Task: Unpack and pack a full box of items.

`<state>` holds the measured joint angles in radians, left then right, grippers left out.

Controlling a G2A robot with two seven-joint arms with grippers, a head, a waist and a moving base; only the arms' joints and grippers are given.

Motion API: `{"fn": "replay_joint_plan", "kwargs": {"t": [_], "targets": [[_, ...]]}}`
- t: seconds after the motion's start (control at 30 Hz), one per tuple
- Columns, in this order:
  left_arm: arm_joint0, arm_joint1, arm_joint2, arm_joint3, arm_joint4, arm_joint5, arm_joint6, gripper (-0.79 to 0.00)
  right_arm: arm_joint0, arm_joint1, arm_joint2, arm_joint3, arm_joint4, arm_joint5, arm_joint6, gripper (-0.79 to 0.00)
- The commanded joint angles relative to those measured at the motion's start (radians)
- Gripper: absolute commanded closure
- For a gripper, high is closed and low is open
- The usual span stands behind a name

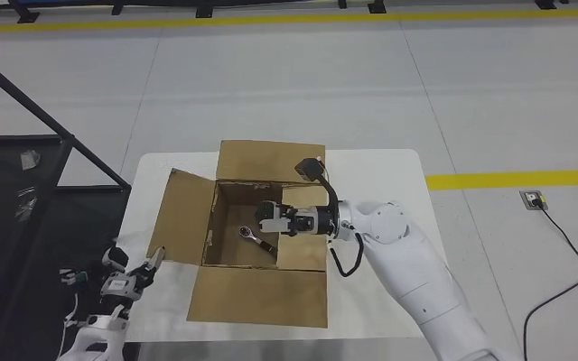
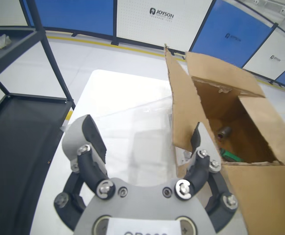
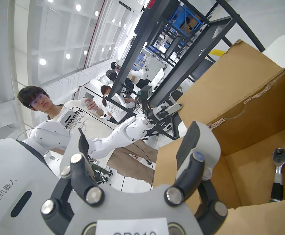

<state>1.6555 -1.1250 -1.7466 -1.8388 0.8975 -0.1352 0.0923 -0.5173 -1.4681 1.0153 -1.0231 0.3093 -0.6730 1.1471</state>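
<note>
Unpacking is judged in hand: right gripper (image 1: 262, 219), spread and empty, is held over the box (image 1: 257, 298); ratchet (image 1: 256, 239) must be grasped next.

Pale grey floor (image 1: 271, 81) with a yellow stripe (image 1: 289, 18) at twelve o'clock and a second stripe (image 1: 501, 180) at three. Black rack (image 1: 36, 180) at nine. Blue and white wall panels (image 2: 78, 15); round ceiling lights (image 3: 42, 61).

Down in the box (image 2: 218, 104) I can make out a green thing (image 2: 230, 155) half hidden by the near wall, 1 small metal piece (image 2: 223, 133) too blurred for me to name, and a wrench (image 3: 277, 169) whose handle end disappears behind a flap.
</note>
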Motion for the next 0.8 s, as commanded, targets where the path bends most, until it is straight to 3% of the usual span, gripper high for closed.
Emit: {"fn": "replay_joint_plan", "kwargs": {"t": [0.0,0.27,0.47,0.6,0.77], "targets": [[0.031,-0.002,-0.005,-0.052,-0.003,-0.002,0.012,-0.785,0.001,0.0,0.0,0.001,0.0,0.0,0.0,-0.785],[0.111,-0.012,0.001,-0.206,0.015,0.016,0.044,-0.785,-0.057,0.019,0.014,-0.084,-0.069,-0.034,-0.034,-0.785],[0.161,-0.013,0.027,-0.331,-0.03,-0.103,-0.015,-0.785,-0.147,0.071,0.063,-0.258,-0.216,-0.077,-0.077,-0.785],[0.098,-0.011,0.109,-0.354,-0.02,-0.137,-0.141,-0.785,-0.236,0.116,0.135,-0.379,-0.296,-0.102,-0.102,-0.785],[-0.099,-0.017,0.244,-0.266,-0.194,-0.104,-0.373,-0.785,-0.36,0.169,0.257,-0.511,-0.322,-0.096,-0.1,-0.785]]}}
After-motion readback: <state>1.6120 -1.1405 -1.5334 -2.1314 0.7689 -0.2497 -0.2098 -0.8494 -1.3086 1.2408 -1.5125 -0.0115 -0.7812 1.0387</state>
